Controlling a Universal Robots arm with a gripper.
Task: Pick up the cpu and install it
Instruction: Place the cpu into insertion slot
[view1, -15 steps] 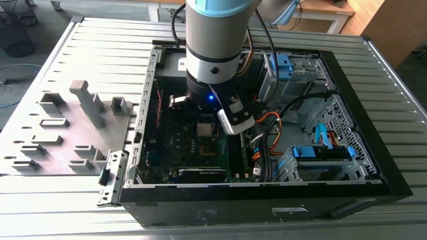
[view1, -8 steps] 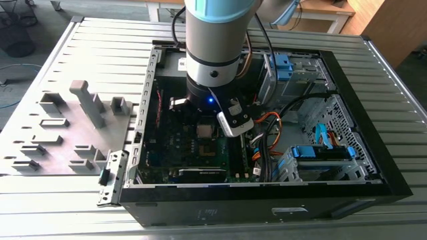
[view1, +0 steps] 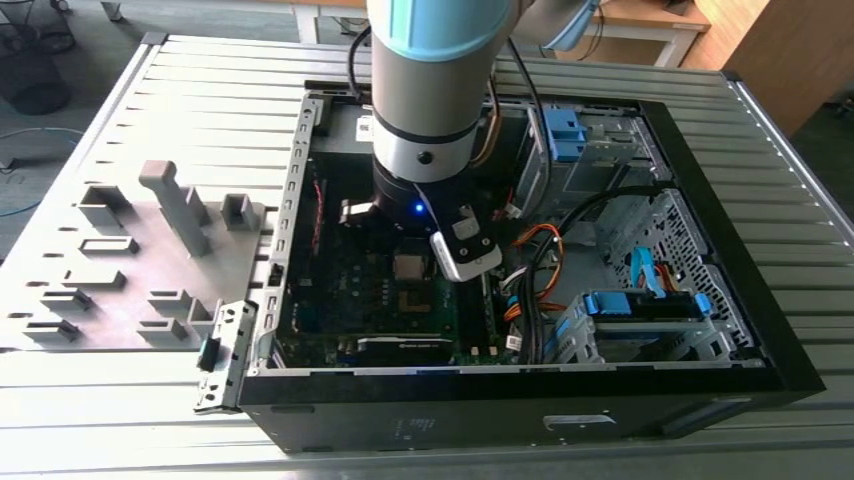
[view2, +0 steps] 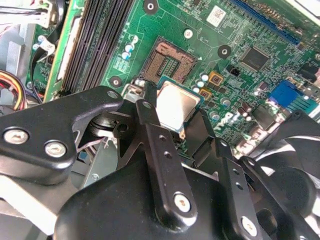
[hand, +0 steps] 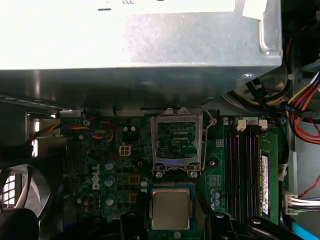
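My gripper (view2: 175, 114) is shut on the cpu (view2: 176, 106), a small silver-faced square with a green rim, held by its two opposite edges between the black fingers (view2: 148, 112). It hangs just above the green motherboard (view2: 240, 30), beside the open socket (view2: 170, 62) and not in it. In the first wrist view the cpu (hand: 171, 208) sits a short way off the metal-framed socket (hand: 177, 142), whose load plate stands open. In the exterior view the arm reaches down into the computer case (view1: 721, 330), with the cpu (view1: 408, 266) showing pale under the gripper (view1: 407, 262).
A grey tray (view1: 134, 250) with raised blocks lies on the exterior view's left of the case. Inside the case are a metal power supply box (hand: 140, 40), memory slots (hand: 245, 165), coloured cable bundles (view1: 541, 260), blue drive brackets (view1: 641, 305) and a black fan (view2: 295, 170).
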